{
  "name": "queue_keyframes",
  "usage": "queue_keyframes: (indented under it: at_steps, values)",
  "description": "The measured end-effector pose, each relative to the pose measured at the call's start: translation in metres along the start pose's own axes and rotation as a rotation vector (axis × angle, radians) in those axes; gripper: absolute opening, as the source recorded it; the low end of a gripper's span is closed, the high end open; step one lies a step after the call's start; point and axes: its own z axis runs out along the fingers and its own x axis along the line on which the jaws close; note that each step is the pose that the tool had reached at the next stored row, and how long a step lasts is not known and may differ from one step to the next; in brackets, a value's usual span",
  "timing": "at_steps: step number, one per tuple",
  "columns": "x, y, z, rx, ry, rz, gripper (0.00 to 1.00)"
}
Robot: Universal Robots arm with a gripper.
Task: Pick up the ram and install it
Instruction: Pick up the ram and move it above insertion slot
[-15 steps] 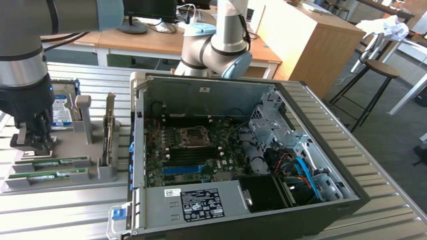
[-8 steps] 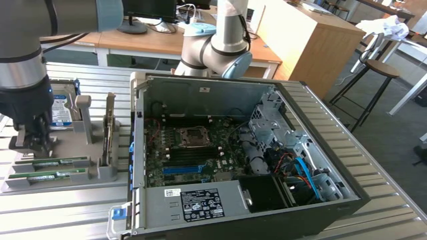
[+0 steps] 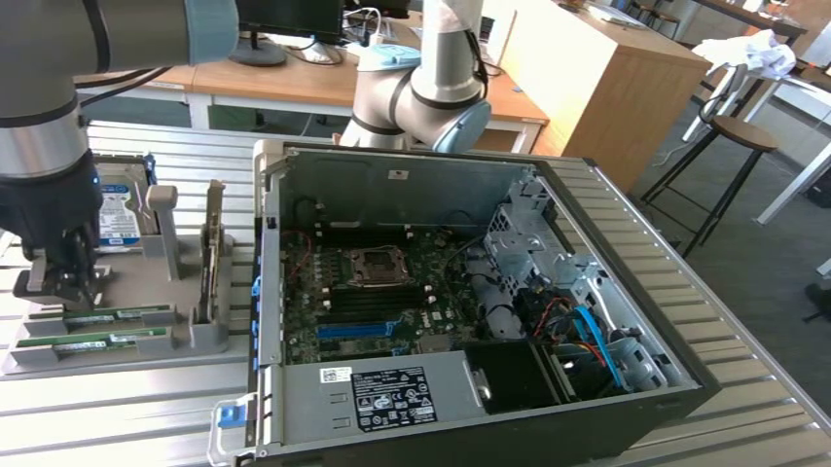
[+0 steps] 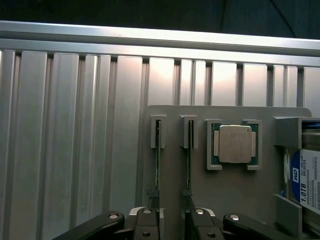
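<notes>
Two alike green ram sticks lie on edge in slots of a grey holder (image 3: 195, 336): the far ram stick (image 3: 120, 316) and the near one (image 3: 97, 342). In the wrist view they run edge-on as thin lines, one ram stick (image 4: 157, 160) and the other (image 4: 189, 162). My gripper (image 3: 60, 290) hangs just above the holder's end at the exterior view's left, over the sticks' middles. It is open, and its fingertips (image 4: 150, 220) hold nothing; the gripper (image 4: 173, 222) sits in line with the two sticks.
On the same holder stand an upright expansion card (image 3: 214, 248), a hard drive (image 3: 117, 209) (image 4: 307, 187) and a processor (image 4: 235, 145). The open computer case (image 3: 546, 185) with its motherboard (image 3: 377, 292) lies to the exterior view's right. A ribbed metal table (image 4: 75, 140) carries everything.
</notes>
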Motion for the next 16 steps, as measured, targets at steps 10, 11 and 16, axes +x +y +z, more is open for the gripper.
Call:
queue_keyframes:
  at_steps: [10, 11, 16]
  values:
    - [0.0031, 0.0001, 0.0003, 0.0000, 0.0000, 0.000, 0.30]
    - [0.0031, 0.0001, 0.0011, 0.0001, -0.0001, 0.000, 0.30]
    - [0.0032, -0.0002, 0.0065, -0.0001, 0.0000, 0.000, 0.30]
